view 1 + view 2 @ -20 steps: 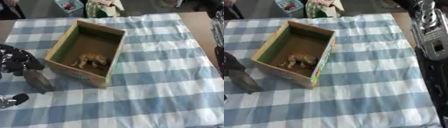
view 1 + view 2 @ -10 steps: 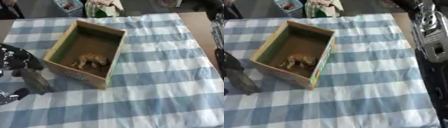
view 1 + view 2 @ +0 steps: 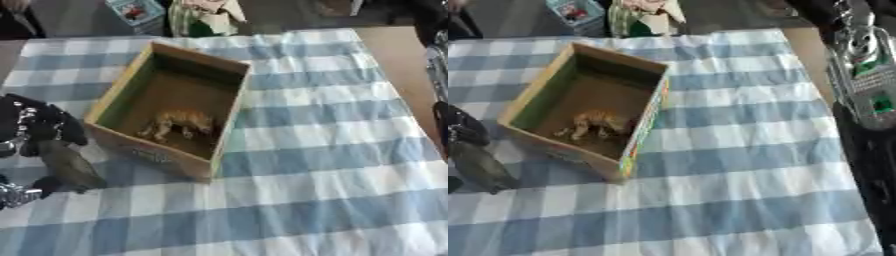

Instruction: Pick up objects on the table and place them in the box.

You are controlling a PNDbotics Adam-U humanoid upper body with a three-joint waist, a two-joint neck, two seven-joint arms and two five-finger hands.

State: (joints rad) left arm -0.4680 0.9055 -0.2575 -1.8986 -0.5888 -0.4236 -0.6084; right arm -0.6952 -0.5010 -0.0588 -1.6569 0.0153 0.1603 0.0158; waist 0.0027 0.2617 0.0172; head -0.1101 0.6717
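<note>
While left hand (image 3: 35, 127) grips grey toy (image 3: 66, 165), tan animal (image 3: 182, 122) inside box (image 3: 229, 107)

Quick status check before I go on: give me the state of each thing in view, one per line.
Box: open-topped, upright on the cloth.
Tan toy animal: inside the box, on its floor.
Grey object: left of the box, outside it, held by the left hand.
Left hand: fingers curled on the grey object's top.
Right hand: in view at the upper right edge.
Tablecloth: spread flat.
</note>
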